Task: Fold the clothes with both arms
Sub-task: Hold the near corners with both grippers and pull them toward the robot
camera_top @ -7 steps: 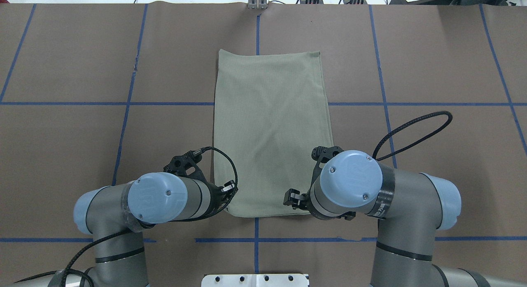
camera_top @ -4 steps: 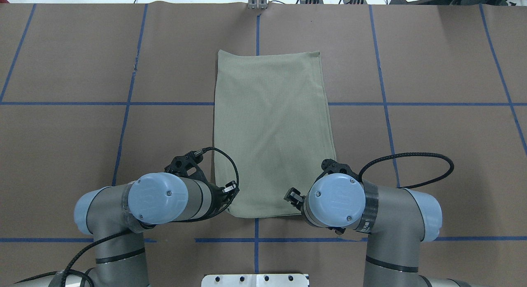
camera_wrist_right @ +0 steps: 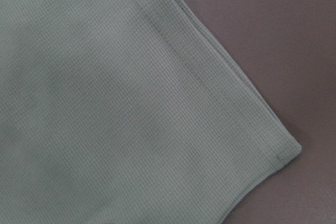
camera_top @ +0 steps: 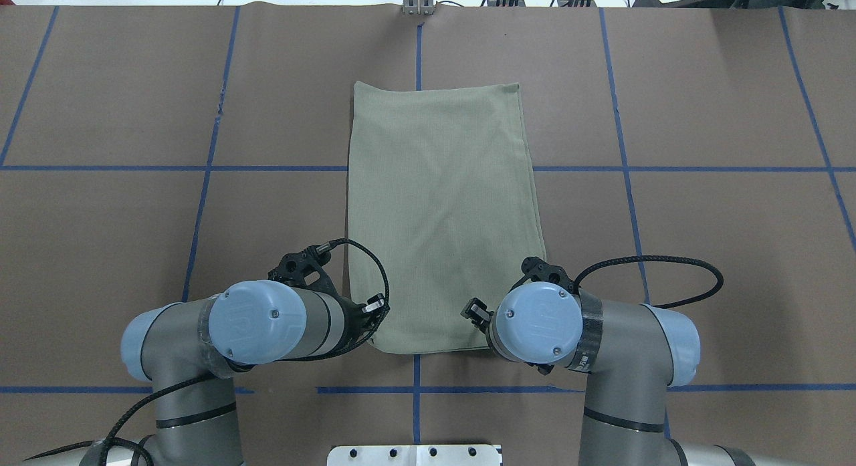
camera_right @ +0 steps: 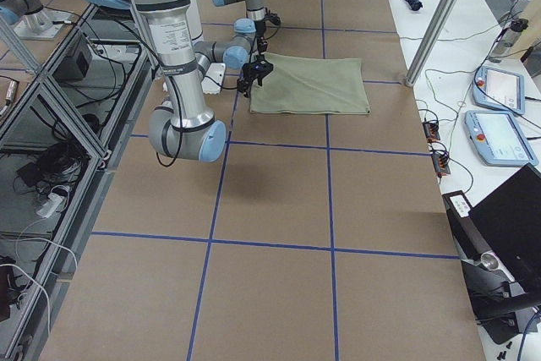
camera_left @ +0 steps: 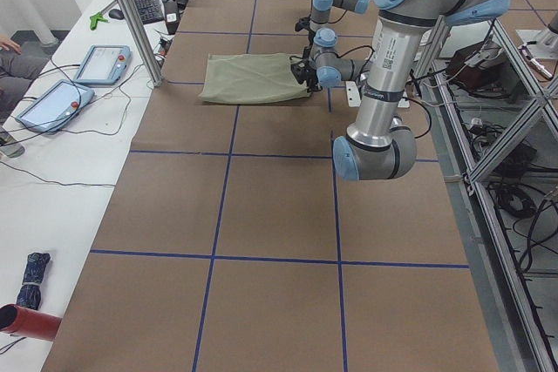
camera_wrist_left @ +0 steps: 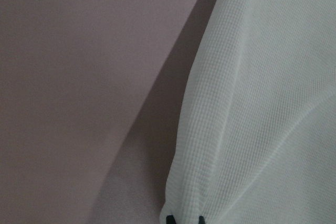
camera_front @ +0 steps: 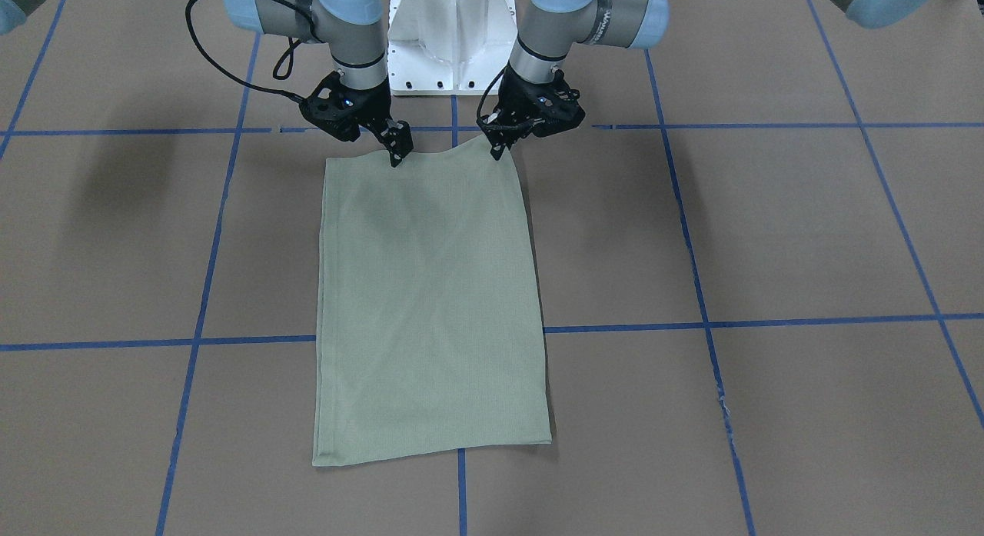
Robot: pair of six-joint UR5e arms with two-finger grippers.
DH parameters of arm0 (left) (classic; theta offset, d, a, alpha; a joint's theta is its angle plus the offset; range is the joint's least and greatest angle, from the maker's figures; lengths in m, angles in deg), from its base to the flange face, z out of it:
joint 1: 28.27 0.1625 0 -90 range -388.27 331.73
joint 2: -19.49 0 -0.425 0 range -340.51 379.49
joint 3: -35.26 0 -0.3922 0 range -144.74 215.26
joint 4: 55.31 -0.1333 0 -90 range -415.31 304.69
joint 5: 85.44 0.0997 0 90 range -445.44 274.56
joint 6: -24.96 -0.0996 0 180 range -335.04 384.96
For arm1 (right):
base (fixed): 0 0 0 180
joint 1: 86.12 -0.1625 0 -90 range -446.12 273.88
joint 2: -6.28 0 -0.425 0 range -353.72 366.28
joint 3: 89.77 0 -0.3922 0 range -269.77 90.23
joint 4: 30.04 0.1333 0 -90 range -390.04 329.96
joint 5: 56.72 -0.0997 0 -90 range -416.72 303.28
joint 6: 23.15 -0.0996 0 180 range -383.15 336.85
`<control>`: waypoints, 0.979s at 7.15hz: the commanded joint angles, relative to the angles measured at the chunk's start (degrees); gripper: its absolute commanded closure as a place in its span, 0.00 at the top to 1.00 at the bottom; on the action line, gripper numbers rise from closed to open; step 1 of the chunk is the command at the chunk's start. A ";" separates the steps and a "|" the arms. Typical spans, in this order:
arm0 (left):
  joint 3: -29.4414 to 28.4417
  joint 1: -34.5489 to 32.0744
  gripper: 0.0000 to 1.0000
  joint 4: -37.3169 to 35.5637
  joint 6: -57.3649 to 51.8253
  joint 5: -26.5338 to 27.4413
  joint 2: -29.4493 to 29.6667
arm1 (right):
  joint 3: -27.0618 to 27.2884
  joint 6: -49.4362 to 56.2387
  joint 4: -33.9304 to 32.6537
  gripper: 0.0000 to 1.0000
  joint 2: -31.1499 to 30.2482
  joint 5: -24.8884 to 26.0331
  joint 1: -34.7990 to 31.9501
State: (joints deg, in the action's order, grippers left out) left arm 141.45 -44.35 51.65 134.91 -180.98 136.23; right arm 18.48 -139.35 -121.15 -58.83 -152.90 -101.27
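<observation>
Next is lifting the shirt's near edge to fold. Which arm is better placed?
Left, probably. The left gripper pinches a raised corner of the shirt; the right gripper sits at the edge, inboard of its corner, grip unclear.

Left gripper [camera_front: 498, 150] pointing down, jaws pinched together; right gripper [camera_front: 397, 158] low alongside, jaws' gap unclear

Bare brown paper-covered table [camera_top: 100, 252] with blue tape lines [camera_top: 134, 168] lies open on both sides of the sage-green folded knit shirt [camera_top: 441, 205] and beyond its far hem. The near edge is crowded: the left gripper [camera_front: 498, 150] and right gripper [camera_front: 397, 158] stand at the shirt's near corners, with the white base pedestal [camera_front: 450, 36] just behind them. A black looped cable [camera_top: 659, 257] arcs out beside the shirt's right side, and a metal post [camera_top: 417, 1] stands at the far edge.
</observation>
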 commanded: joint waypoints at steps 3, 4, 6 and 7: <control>0.07 0.00 0.00 0.00 0.00 0.00 0.42 | -2.35 -0.60 2.78 1.00 -0.19 -0.06 0.46; 0.07 0.09 0.00 0.00 0.00 0.00 0.42 | -2.26 -0.60 2.78 1.00 -0.45 -0.06 0.55; 0.59 0.09 0.00 0.00 0.00 -0.09 0.33 | -2.26 -0.60 2.78 1.00 -0.63 -0.06 0.82; 0.59 0.09 0.00 0.00 -0.09 -0.09 0.33 | -2.17 -0.69 2.78 0.79 -0.45 -0.06 0.82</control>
State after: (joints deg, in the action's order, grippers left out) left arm 141.92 -44.26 51.65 134.89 -181.04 136.60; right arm 16.23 -139.98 -118.37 -59.38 -152.96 -100.50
